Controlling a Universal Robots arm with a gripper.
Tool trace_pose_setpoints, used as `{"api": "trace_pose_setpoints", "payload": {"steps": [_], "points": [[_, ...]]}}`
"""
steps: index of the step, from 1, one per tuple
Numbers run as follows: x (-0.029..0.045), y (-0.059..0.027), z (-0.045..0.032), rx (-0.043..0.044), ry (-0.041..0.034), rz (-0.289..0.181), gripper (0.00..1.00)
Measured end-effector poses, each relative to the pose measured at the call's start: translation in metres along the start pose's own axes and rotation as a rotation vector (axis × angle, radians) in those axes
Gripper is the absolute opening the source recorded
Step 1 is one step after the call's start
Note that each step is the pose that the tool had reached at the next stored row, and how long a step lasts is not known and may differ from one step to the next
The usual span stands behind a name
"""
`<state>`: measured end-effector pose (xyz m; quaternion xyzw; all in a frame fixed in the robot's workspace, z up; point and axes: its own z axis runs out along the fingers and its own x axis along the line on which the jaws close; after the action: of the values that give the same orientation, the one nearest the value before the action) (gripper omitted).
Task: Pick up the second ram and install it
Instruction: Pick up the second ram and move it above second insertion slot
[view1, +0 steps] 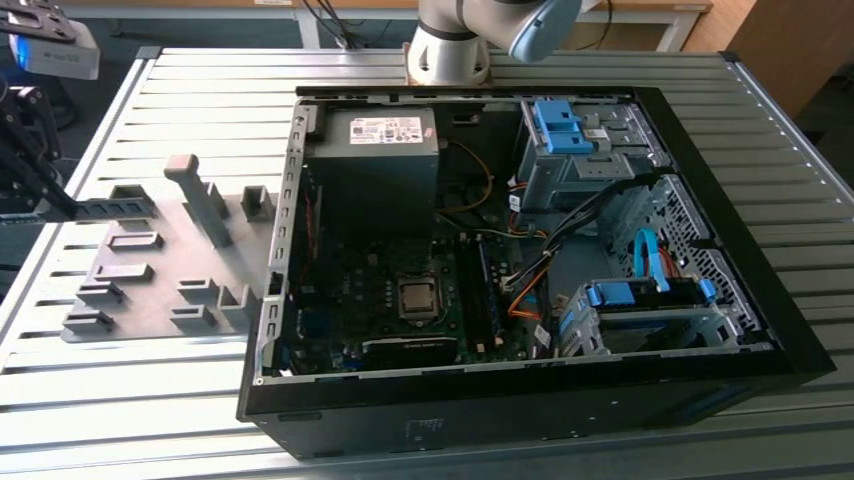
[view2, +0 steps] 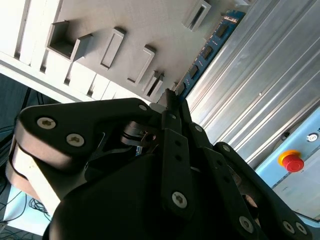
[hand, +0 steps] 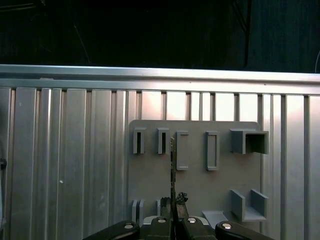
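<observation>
The second ram (view2: 210, 47) is a thin dark green-blue stick with small chips, and my gripper (view2: 170, 97) is shut on one end of it. In the first wrist view the ram (hand: 172, 165) shows edge-on as a thin line running out from the gripper (hand: 173, 202), over the pale grey holder plate (hand: 195, 185). In the exterior view the gripper (view1: 47, 200) is at the far left edge, and the ram (view1: 114, 208) points from it toward the holder plate (view1: 147, 290). The memory slots (view1: 487, 285) lie in the open computer case, well off to the exterior view's right.
The open black computer case (view1: 284, 200) lies on the slatted metal table (view1: 160, 400), with a power-supply box (view1: 380, 135), a processor socket (view1: 418, 297), cables and blue drive cages (view1: 561, 125) inside. Tall grey holder blocks (view1: 200, 200) stand on the plate. A red stop button (view2: 291, 161) sits beyond the table.
</observation>
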<state>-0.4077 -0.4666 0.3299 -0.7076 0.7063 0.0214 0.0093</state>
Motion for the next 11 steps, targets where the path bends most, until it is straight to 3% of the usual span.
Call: {"api": "trace_pose_setpoints", "payload": {"steps": [8, 9, 11], "points": [[-0.0001, 0.0001, -0.0034, 0.0, 0.0, 0.0, 0.14], [-0.0007, 0.0003, -0.0156, 0.0, 0.0, 0.0, 0.14], [-0.0007, 0.0003, -0.0165, 0.0, 0.0, 0.0, 0.14]]}}
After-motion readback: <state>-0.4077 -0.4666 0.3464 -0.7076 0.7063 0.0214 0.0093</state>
